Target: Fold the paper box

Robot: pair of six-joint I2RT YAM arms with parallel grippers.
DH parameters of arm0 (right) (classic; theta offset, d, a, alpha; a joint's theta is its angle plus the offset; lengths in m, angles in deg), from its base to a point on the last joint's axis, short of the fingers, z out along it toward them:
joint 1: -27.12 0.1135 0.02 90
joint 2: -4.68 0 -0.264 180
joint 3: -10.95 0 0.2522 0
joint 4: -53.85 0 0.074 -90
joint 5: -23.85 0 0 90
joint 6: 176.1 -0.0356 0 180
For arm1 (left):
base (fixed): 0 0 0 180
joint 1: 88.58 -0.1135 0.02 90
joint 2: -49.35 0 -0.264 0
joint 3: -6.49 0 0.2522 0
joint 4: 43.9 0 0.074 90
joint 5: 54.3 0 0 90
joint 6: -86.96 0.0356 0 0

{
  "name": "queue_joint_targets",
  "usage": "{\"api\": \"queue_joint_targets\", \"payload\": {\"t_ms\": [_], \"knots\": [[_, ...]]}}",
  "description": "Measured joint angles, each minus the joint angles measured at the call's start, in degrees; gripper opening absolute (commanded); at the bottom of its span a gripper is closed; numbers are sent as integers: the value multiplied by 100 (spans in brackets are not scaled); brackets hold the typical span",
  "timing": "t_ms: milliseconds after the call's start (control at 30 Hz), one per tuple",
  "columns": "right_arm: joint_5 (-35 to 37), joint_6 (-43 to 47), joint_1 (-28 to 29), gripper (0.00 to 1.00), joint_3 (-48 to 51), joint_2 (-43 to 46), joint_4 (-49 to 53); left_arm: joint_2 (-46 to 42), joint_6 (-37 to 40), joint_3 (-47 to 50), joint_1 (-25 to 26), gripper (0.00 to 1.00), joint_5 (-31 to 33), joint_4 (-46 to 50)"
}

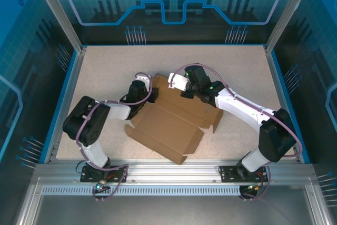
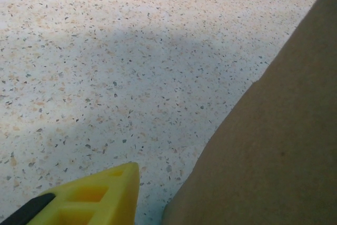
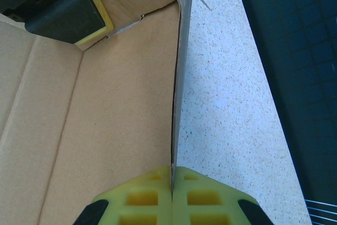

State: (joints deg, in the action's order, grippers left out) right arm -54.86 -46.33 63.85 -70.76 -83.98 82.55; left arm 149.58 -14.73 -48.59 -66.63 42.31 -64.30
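On the speckled table point(image 1: 105, 67), mid-workspace, the paper box point(image 1: 174, 122) lies part-formed. Its base is flat, a long flap spreads toward the arm bases, and a wall panel at the far side stands on edge.

Right gripper point(image 3: 172, 185) is pinched tight on that upright panel's edge, the pads nearly meeting with only the cardboard sheet between. Left gripper point(image 1: 151, 94) sits at the box's far-left corner, touching or just beside a side flap. The left wrist view gives one yellow finger point(image 2: 100, 196) near a brown panel, so its opening and hold cannot be told.

Step, judged: holding the far wall up while the left corner flap gets worked in. Roughly early to mid task; the near flap is not yet folded. The next move likely calls for the right arm to hold the wall vertical while the left pushes the corner flap inward along its crease, without buckling the thin board.

Room: blue-lit enclosure with printed panels, aluminium frame point(image 1: 174, 168) along the near edge. Surface: beige, matte, fine dark flecks, soft shadow beside the cardboard.
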Motion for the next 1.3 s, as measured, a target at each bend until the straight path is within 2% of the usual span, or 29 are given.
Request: {"api": "queue_joint_targets", "payload": {"t_ms": [100,333,600,933,1067,1300], "knots": [[9,-22,2,0,0,-17,-66,20,-157,-98,24,36,129,76],[96,-42,11,0,0,-20,-103,28,-157,-122,26,46,127,76],[184,-42,11,0,0,-20,-98,-81,-39,26,-24,56,-116,44],[323,-42,11,0,0,-20,-79,-645,13,70,-81,69,-481,37],[326,-42,11,0,0,-20,-81,-791,31,138,-92,68,-619,39],[323,-42,11,0,0,-20,-81,-782,175,140,-205,50,-844,33]]}}
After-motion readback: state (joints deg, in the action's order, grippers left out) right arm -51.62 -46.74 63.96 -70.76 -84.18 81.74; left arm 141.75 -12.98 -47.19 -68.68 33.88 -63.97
